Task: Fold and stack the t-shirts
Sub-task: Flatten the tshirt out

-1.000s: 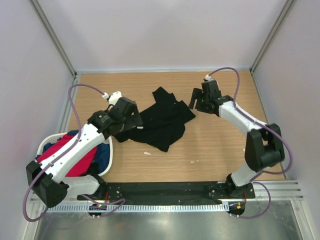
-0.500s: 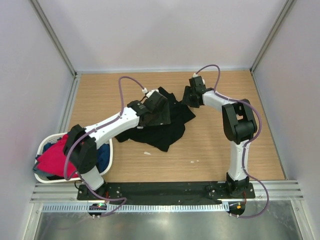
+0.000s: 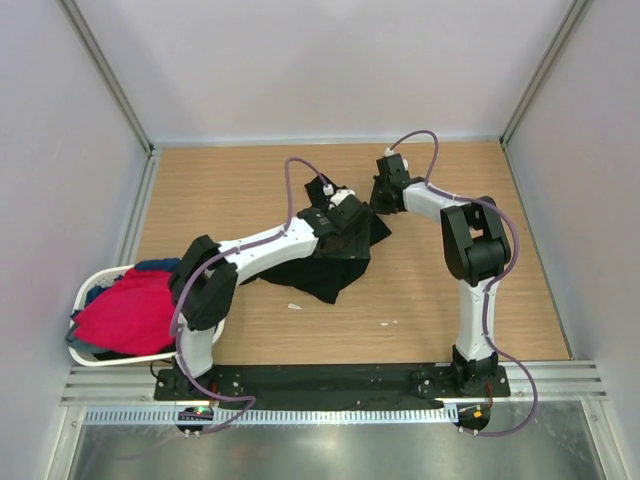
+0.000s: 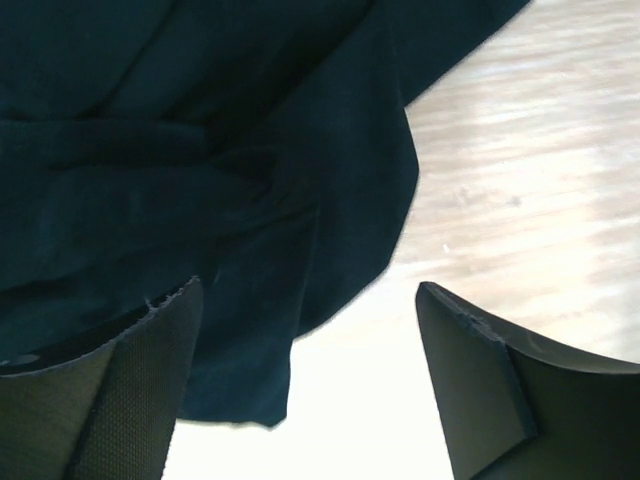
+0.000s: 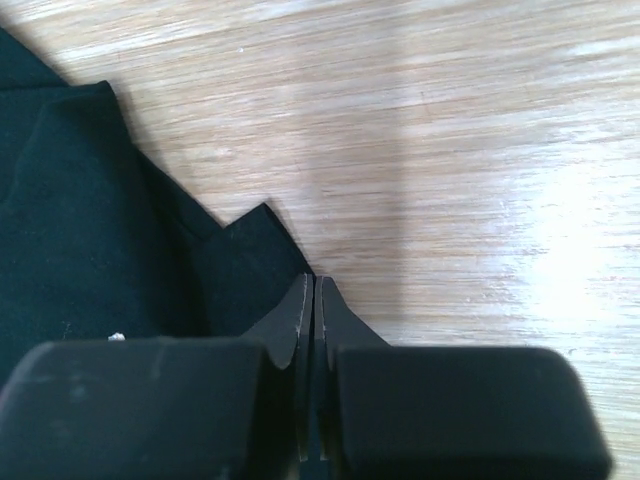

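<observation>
Pale walls close around the wooden table [image 3: 450,290], and the black t-shirt [image 3: 335,262] lies crumpled near its centre, not yet spread flat. At about 8 o'clock from it, at the table's edge, stands the white basket [image 3: 85,300] with a red t-shirt [image 3: 125,315] on top and a blue one [image 3: 150,268] showing behind.

The left gripper [image 3: 352,215] hangs over the shirt, just right of its centre. In the wrist view its fingers are wide apart [image 4: 308,290], with a dark hem and bare wood between them, and they hold nothing. The right gripper [image 3: 380,197] is at the shirt's 2 o'clock edge with its fingers pressed together [image 5: 312,285], just where a pointed corner of cloth [image 5: 90,210] ends. I cannot tell if any cloth is really caught between the tips.

The main risk, I think, is this doubtful pinch: if only the very edge is caught, or nothing, a pull will let the corner slip out and the shirt will remain bunched. The second risk is the left fingers closing on several wrinkled layers at once, so the cloth would lift as a lump instead of opening. Both grippers are also near each other at the same side, so a careless spreading move could bring them into contact.
</observation>
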Tool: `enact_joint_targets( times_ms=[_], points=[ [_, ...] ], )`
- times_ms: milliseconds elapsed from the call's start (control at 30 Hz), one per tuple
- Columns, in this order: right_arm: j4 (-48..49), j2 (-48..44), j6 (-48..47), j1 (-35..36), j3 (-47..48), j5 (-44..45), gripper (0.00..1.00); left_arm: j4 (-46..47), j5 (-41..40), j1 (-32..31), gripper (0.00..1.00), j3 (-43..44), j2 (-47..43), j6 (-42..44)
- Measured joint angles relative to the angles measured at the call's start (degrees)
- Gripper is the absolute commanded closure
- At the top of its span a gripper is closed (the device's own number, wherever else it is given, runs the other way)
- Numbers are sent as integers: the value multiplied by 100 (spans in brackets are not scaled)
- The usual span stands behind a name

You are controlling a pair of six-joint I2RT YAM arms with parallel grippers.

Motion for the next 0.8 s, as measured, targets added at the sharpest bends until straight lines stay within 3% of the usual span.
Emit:
enact_joint_targets(
  times_ms=[200,300,333,400,500,533,700,800],
  points=[
    [127,-330,-4,-44,-481,210,99,-4,-555,-33,18,168,400,133],
    [61,-590,-4,-140,-782,297,99,-7,-863,-22,29,291,540,177],
    [35,-664,-7,-184,-866,319,99,-2,-960,-22,39,341,595,184],
    [22,-828,-4,-278,-1045,378,99,9,-1117,-22,42,409,699,184],
    [-9,-1106,7,-415,-1349,446,99,72,-1213,-22,74,428,861,160],
    [-11,-1187,7,-457,-1436,457,99,87,-1235,-22,100,428,925,160],
    [-175,-1547,2,-555,-1705,651,99,-162,-1401,-24,100,435,979,39],
    [-455,-1923,-35,-590,-1731,841,99,-555,-1543,2,100,289,579,-92]
  ],
)
